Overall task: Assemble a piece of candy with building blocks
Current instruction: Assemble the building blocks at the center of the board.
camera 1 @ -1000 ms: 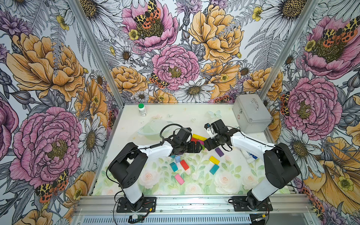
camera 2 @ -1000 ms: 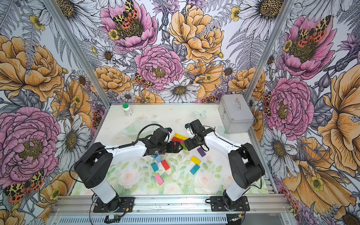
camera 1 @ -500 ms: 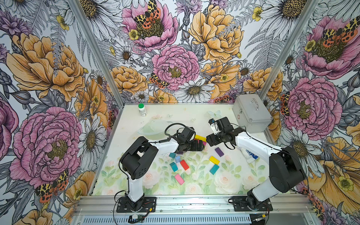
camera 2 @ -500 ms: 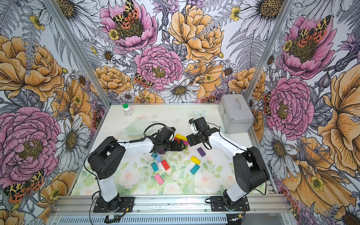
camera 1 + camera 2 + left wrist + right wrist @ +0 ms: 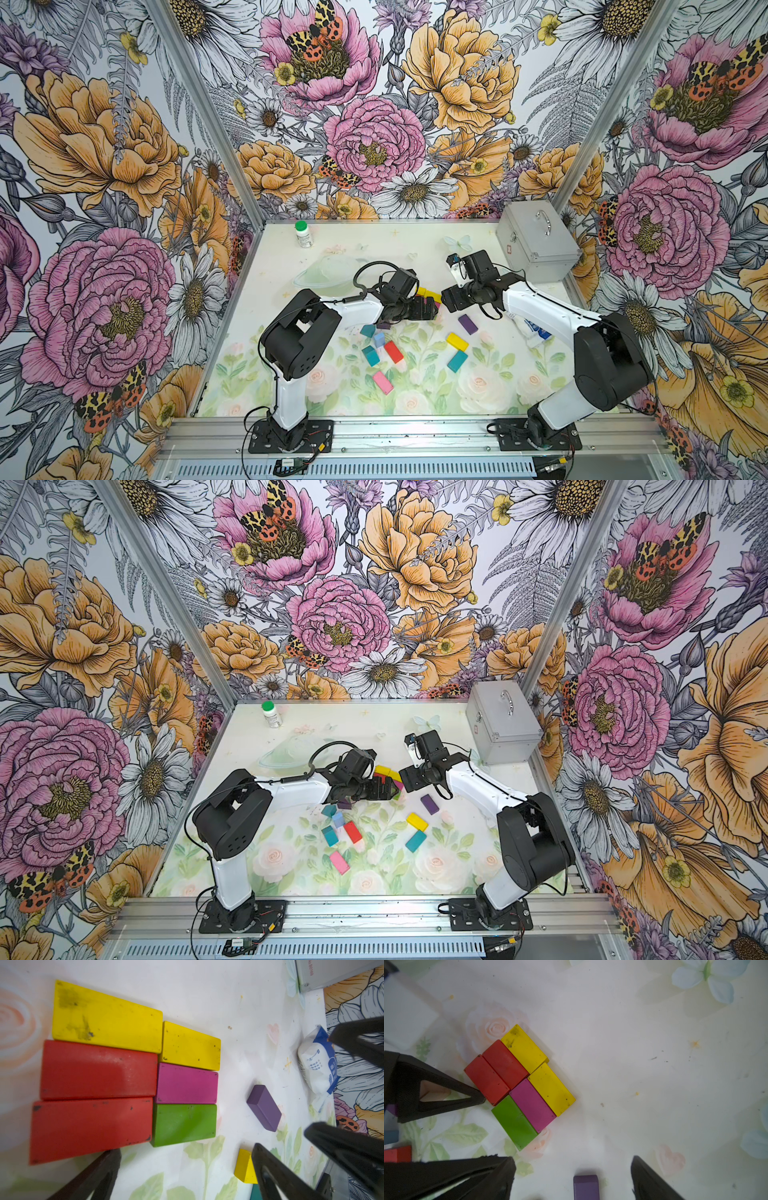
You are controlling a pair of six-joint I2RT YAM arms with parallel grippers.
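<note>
The left gripper [image 5: 187, 1148] is held open and empty at the near side of a flat slab of six painted bricks [image 5: 521, 1084]. One fingertip [image 5: 475, 1098] is seen just beside a red brick [image 5: 486, 1079]; contact cannot be told. The right gripper [image 5: 573, 1159] is likewise spread wide, with nothing between its jaws, just right of the slab. A loose purple brick [image 5: 586, 1186] lies close by it. In the slab, two yellow, two red, one magenta and one green brick are laid touching, mid-table. Nearer, scattered bricks [image 5: 393, 351] in teal, light blue, red, pink and yellow are spread. A silver metal case [image 5: 536, 249] is set at the far right.
</note>
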